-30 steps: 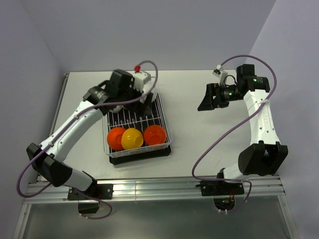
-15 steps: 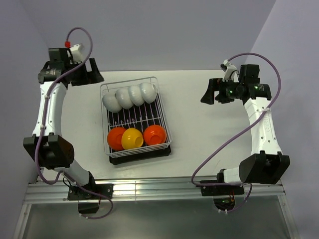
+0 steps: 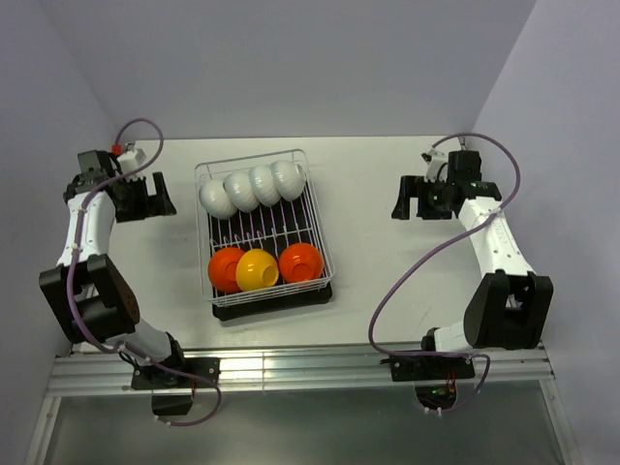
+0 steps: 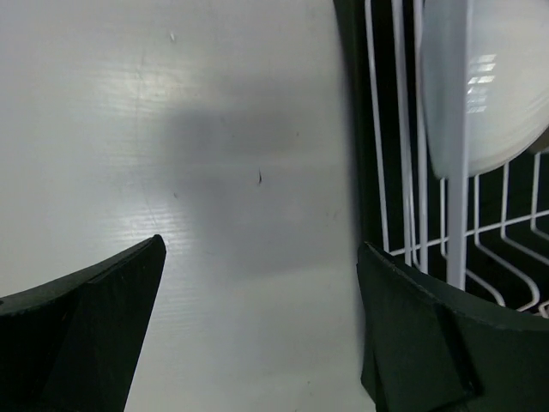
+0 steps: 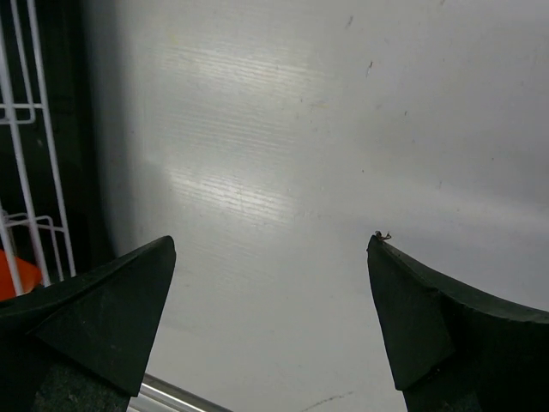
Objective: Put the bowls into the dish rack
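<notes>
The white wire dish rack on its black tray stands mid-table. Several white bowls lean in its far row. Two red-orange bowls flank a yellow-orange bowl in the near row. My left gripper hangs open and empty left of the rack. Its wrist view shows bare table between the fingers, with the rack's edge and a white bowl to the right. My right gripper hangs open and empty right of the rack. In its view, the rack's wires and a red-orange bowl show at the left.
Bare white table lies on both sides of the rack. Purple-grey walls close the back and both sides. A metal rail runs along the near edge, by the arm bases.
My left arm has moved away from the white bowls in the rack and swung back to the table's left side. My right arm has drawn back slightly to the right.
</notes>
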